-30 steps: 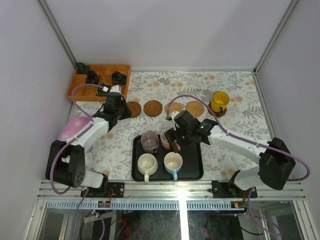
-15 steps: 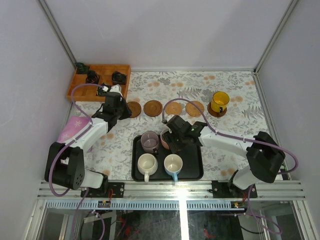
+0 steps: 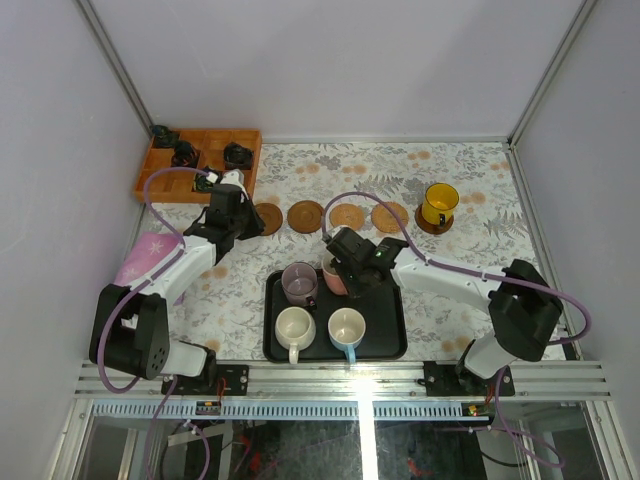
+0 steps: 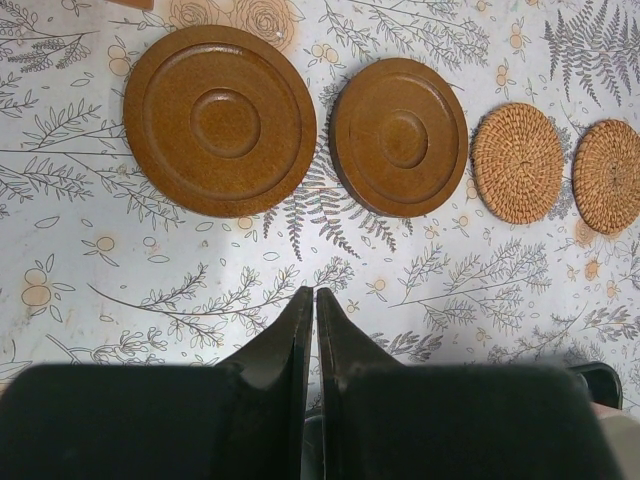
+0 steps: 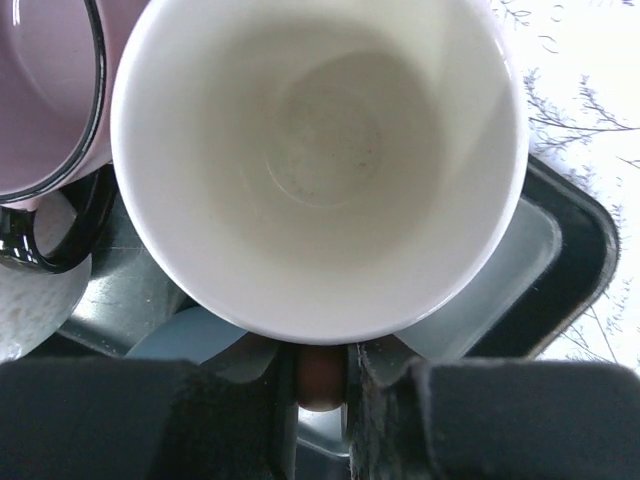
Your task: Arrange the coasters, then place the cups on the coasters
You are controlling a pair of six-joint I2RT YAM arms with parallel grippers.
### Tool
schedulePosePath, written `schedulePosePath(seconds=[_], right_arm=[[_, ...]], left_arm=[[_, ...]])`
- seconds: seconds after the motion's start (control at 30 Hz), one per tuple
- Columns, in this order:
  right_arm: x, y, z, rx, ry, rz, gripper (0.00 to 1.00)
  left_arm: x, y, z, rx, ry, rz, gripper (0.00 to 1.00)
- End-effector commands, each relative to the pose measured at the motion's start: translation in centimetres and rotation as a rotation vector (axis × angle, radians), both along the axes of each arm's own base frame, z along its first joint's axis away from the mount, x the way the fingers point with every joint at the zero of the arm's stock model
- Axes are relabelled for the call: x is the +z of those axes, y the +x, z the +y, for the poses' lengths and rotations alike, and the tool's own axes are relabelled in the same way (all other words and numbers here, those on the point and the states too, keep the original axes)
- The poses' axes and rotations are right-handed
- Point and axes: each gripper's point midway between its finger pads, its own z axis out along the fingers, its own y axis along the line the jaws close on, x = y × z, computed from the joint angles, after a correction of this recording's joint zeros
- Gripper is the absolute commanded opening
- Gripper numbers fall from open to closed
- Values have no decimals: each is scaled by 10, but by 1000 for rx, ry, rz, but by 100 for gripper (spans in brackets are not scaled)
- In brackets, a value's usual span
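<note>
Right gripper (image 5: 320,372): jaws pinch the handle of the pink ceramic cup (image 5: 320,170), which stands upright in the black rectangular tray (image 5: 572,232). Left gripper (image 4: 315,296): jaws pressed together, empty, over the flowered tablecloth (image 4: 120,260) near the round brown wooden coasters (image 4: 220,120).

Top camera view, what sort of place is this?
Probably a robot test cell, not a home: white panels wall in a floral table, and the left arm and right arm are bolted to a metal rail at its near edge.

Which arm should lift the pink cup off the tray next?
Right: the right gripper straddles the handle of the pink cup on the tray. The left gripper is shut, away by the coasters.
</note>
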Motion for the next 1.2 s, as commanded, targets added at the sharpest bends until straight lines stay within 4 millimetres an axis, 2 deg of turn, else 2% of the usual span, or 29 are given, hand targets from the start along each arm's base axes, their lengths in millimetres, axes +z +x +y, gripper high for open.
schedulePosePath(seconds=[0.0,0.1,0.23,0.4,0.6,0.83,1.0,1.17], right_arm=[[64,41,6,-108,67,-228,0],[82,53,-3,-168,59,-306,0],[98,76,-25,-258,-4,-457,0],[107,105,-42,-321,-45,-568,0],[101,151,-77,-425,-7,-606,0],[89,199,-107,-485,28,-628,0],[78,220,-114,-490,79,-596,0],[68,229,-116,-505,101,-563,0]], left_arm=[[11,3,0,-9,-5,-31,4],[13,6,-2,-8,-14,-40,4],[17,16,-6,-9,-31,-54,3],[22,34,-12,-21,-40,-68,4],[26,48,-16,-23,-40,-85,3],[21,51,-14,-7,-40,-78,3],[16,51,-12,-1,-24,-68,3],[12,53,-12,3,-23,-60,3]])
